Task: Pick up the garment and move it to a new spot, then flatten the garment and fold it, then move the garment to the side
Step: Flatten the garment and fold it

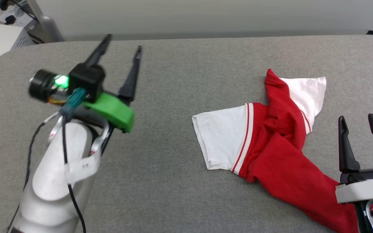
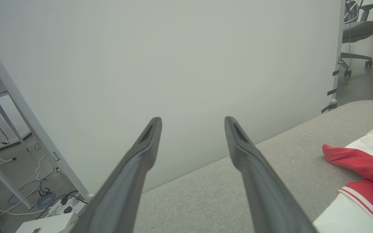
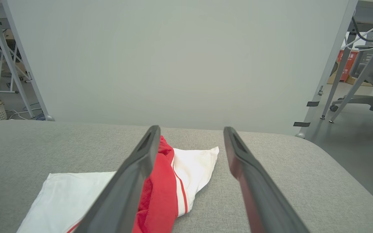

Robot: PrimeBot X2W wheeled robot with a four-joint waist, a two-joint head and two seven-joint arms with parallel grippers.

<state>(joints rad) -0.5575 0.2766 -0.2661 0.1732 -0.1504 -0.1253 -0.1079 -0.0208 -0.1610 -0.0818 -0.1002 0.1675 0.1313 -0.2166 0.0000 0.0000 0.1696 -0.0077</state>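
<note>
The garment lies in a crumpled heap on the right half of the grey table, not spread and not folded. One white sleeve lies fairly flat toward the middle, the far sleeve pokes out behind a twisted red ridge, and the red body trails off toward the near right corner. No lettering shows, so the printed side is probably turned under or buried in the folds. The right gripper sits raised at the right edge with its fingers spread wide and nothing between them. It is just beside the red tail, and in its wrist view the cloth lies ahead and a little left of the fingers. That looks like the stance of an arm waiting above the table. The left gripper is well apart from the cloth, raised over bare table on the left, its fingers also spread and empty. It is likely on its way to reach in for a first pinch. Judging by the heap, the first step, picking up and shifting the garment, is not yet begun, and the twist in the red ridge will need shaking loose before any flattening.
</note>
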